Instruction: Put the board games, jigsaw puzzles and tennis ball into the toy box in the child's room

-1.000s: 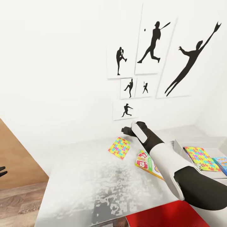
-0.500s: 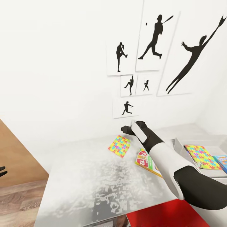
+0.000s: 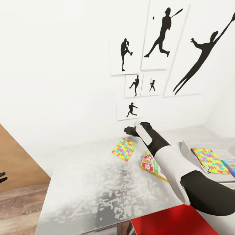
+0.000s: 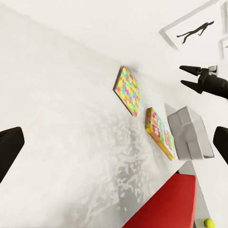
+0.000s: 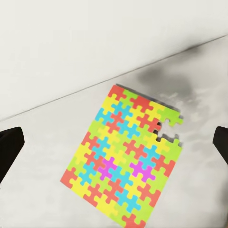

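The right hand (image 3: 128,131) is held with fingers spread above the worktop (image 3: 81,182), close to the white wall and just over a jigsaw puzzle (image 3: 123,149) lying flat there; beside that puzzle a board game (image 3: 149,164) lies on the same surface, partly covered by the right arm; further right the toy box (image 3: 187,150) is seen holding a second jigsaw puzzle (image 3: 210,160); the left hand (image 4: 114,152) is seen open, with its fingertips (image 4: 9,145) wide apart over the worktop; a tennis ball (image 4: 207,222) is seen low beyond a red surface (image 3: 166,222).

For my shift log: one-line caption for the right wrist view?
Open right tool poised above a multicolour jigsaw puzzle lying flat on the white table.
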Controlling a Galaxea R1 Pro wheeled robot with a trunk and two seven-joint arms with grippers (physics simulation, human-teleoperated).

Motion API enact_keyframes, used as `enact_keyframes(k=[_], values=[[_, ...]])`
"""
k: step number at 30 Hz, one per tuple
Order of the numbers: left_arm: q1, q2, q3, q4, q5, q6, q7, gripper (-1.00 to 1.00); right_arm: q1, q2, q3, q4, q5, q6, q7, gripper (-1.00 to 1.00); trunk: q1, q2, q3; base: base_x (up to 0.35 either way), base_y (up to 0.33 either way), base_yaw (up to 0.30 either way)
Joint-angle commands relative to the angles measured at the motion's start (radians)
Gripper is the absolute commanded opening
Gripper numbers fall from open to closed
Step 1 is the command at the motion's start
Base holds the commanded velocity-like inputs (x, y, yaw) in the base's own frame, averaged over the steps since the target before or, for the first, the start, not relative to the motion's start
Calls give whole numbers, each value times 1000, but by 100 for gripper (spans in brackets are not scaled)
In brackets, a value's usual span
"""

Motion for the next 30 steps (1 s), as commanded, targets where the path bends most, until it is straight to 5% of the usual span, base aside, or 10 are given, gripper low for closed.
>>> enact_keyframes(k=[1,30], values=[[-1,0,0,0,-1,11,-5,100,-3,0,5,-1,-11,1,-10,100,1,-2,-4,0,0,0],[-1,0,0,2,-1,10,-5,100,-29,12,7,-8,-8,12,-8,100,1,-2,-51,0,0,0]])
